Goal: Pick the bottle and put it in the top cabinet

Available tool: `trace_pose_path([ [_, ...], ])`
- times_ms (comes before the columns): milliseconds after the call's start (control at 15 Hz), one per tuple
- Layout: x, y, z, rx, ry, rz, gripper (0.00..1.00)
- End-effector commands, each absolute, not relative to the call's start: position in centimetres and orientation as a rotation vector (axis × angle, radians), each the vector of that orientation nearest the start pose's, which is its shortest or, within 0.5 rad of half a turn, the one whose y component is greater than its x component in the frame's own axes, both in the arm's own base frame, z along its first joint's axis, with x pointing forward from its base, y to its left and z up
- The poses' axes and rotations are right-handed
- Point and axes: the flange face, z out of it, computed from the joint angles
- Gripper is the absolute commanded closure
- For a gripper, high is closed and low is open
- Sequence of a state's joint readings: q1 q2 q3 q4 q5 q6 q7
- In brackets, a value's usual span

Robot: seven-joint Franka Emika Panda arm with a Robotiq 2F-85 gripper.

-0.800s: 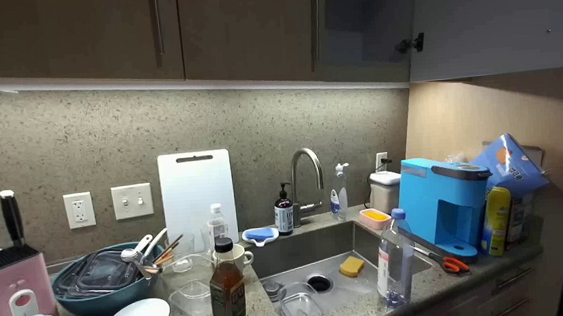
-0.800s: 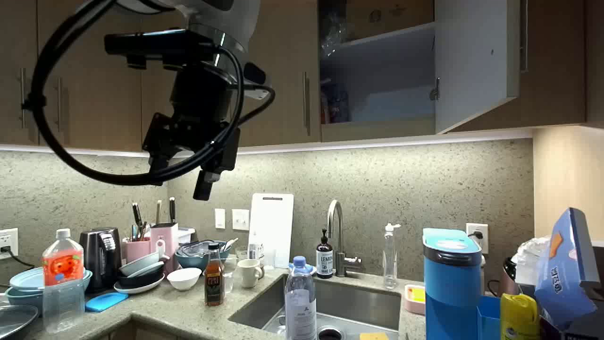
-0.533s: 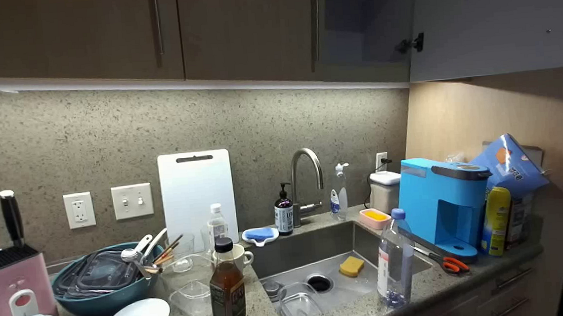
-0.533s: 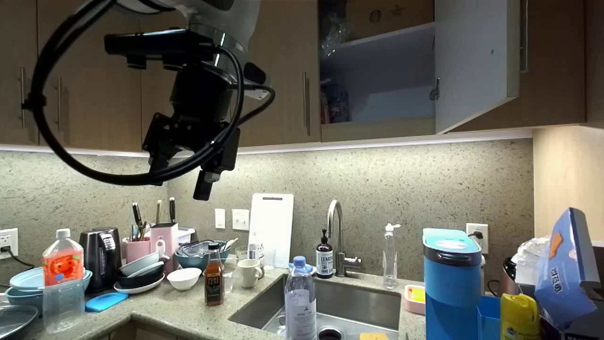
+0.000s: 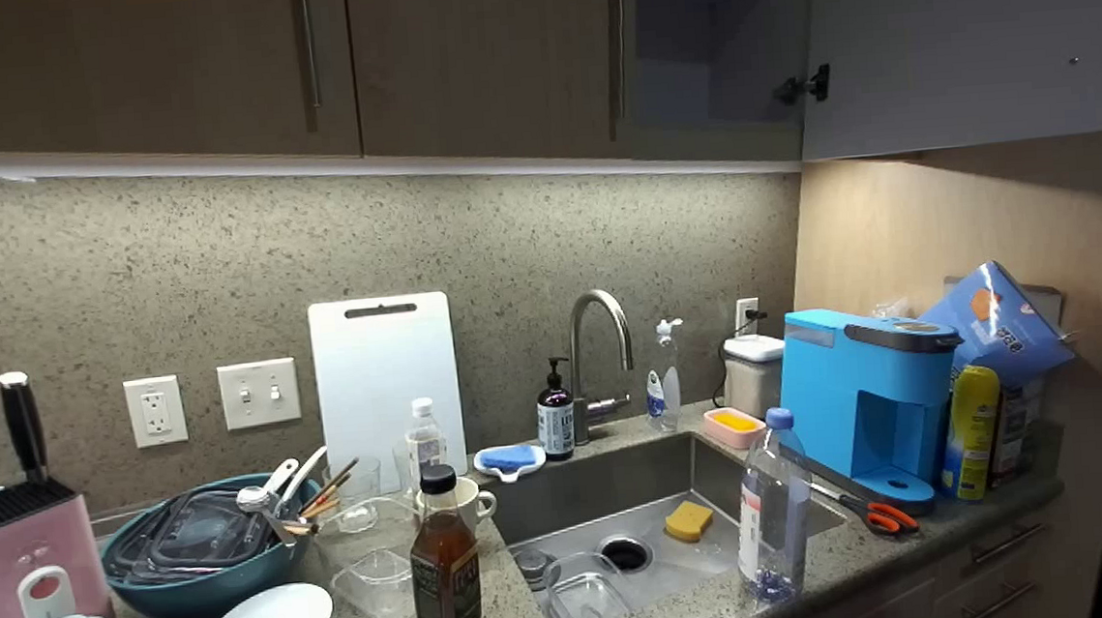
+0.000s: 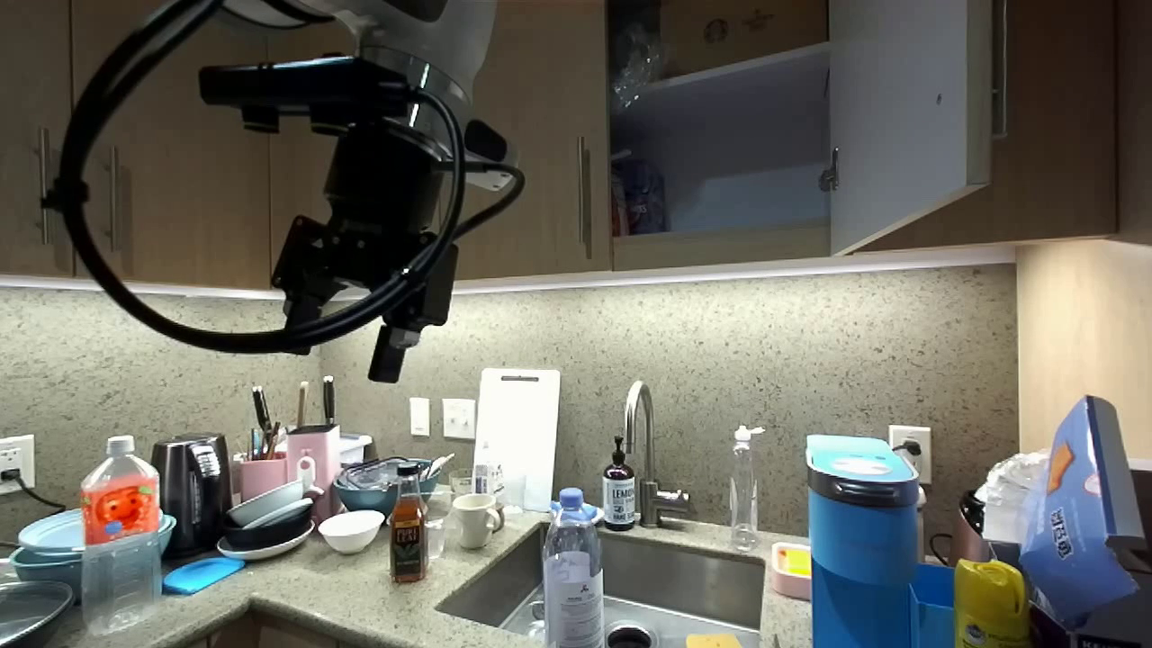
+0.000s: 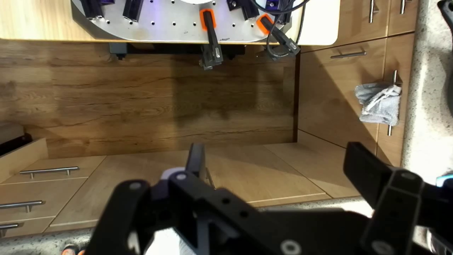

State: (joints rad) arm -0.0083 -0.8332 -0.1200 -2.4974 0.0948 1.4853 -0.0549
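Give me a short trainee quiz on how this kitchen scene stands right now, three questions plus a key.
1. Multiple choice. The gripper is: A) shut, holding nothing; B) open, holding nothing; C) out of sight in every view.
2. True or false: the door of the top cabinet stands open.
3. Fill in: in the sink lies a yellow ____.

Key: 1. B. 2. True. 3. Sponge.

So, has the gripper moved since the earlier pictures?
No: in an exterior view, the gripper hangs in the same spot, above and picture-left of the faucet.
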Motion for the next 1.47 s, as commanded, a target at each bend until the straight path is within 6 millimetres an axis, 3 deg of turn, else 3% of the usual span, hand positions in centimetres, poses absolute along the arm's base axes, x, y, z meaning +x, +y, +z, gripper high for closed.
trace_pose_path([
  [0, 29.5, -3.0, 52.1, -2.928, 0.041, 0.300, 0.00],
  [133, 31.2, -3.4, 51.1, -2.925, 0.098, 0.318, 0.00],
  [667, 35.4, -12.3, 48.1, -2.810, 0.414, 0.447, 0.00],
  [733, 33.8, -10.7, 48.9, -2.848, 0.336, 0.399, 0.00],
  [867, 34.7, -12.2, 48.1, -2.829, 0.385, 0.433, 0.00],
  [1067, 35.3, -12.5, 47.8, -2.828, 0.391, 0.450, 0.00],
  [1400, 40.3, -14.6, 45.1, -2.930, 0.482, 0.012, 0.00],
])
